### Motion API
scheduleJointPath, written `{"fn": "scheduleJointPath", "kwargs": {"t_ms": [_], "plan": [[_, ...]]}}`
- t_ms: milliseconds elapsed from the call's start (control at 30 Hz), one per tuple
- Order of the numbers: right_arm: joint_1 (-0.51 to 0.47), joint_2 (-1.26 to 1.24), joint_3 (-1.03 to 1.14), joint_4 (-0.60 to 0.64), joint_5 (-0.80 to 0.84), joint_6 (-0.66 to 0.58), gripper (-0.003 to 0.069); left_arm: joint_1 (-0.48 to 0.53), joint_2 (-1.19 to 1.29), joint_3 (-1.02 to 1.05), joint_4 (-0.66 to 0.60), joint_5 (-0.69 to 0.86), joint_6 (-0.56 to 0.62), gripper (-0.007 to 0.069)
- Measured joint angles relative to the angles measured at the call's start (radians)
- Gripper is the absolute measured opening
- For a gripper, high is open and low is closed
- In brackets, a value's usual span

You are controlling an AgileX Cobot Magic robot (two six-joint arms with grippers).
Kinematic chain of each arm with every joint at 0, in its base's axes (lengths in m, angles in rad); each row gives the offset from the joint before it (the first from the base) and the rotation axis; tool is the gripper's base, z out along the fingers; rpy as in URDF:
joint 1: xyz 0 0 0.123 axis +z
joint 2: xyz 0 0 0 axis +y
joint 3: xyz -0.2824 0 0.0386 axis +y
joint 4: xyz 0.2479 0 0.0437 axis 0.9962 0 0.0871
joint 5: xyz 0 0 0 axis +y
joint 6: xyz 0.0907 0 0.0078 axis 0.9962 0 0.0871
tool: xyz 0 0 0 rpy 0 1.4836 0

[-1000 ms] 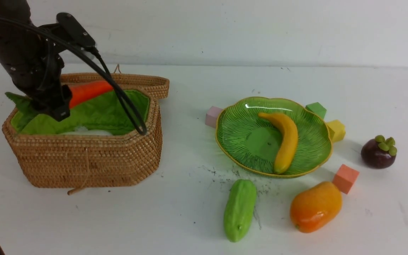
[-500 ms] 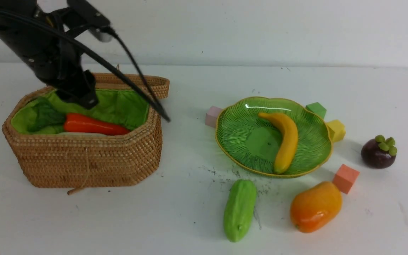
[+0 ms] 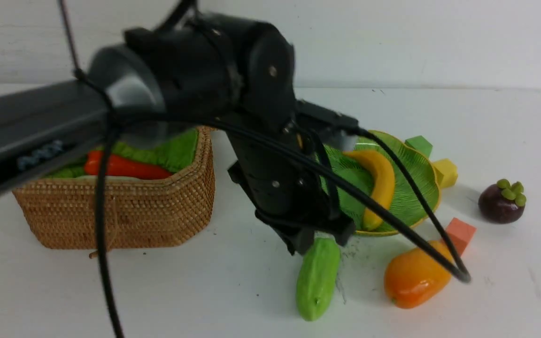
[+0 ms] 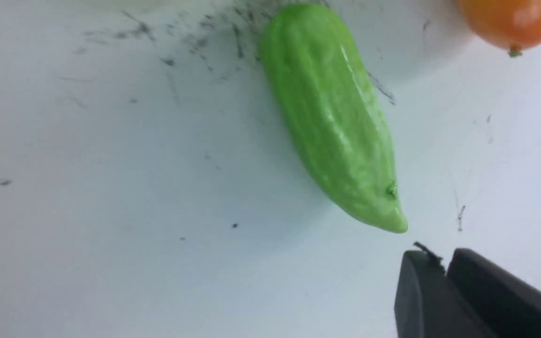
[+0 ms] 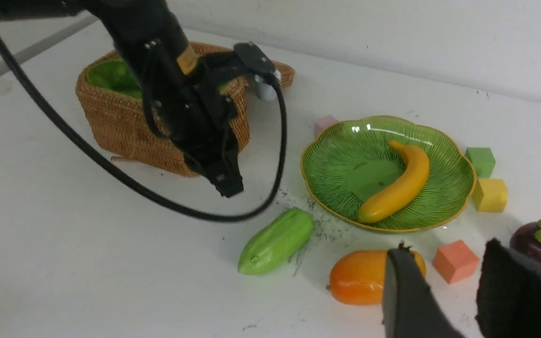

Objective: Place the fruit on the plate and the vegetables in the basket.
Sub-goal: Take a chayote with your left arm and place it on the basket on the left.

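Moved from the basket (image 3: 120, 213), left gripper (image 3: 323, 245) now above the green gourd (image 3: 318, 279), empty, jaws slightly parted

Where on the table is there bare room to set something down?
Bare patches: between the basket and the gourd; beyond the mangosteen, toward the wall. Crowded: around the plate, with cubes against its rim, and by the mango, beside the orange cube.
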Motion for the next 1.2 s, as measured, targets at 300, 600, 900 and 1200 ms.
{"fn": "scheduleJointPath", "kwargs": {"t_ms": [300, 600, 900, 1200], "plan": [[0.0, 0.0, 0.0, 0.0, 0.09, 0.0, 0.0236, -0.007, 0.191, 0.0, 0.032, -0.132, -0.114, 0.0582], [0.0, 0.0, 0.0, 0.004, 0.094, 0.0, 0.0236, -0.007, 0.269, -0.002, 0.058, -0.244, -0.141, 0.0548], [0.0, 0.0, 0.0, 0.004, 0.105, 0.0, 0.0236, -0.007, 0.27, -0.036, 0.064, -0.038, -0.156, 0.0432], [0.0, 0.0, 0.0, 0.004, 0.092, 0.0, 0.0236, -0.038, -0.012, -0.063, 0.197, 0.093, -0.068, 0.0432]]}}
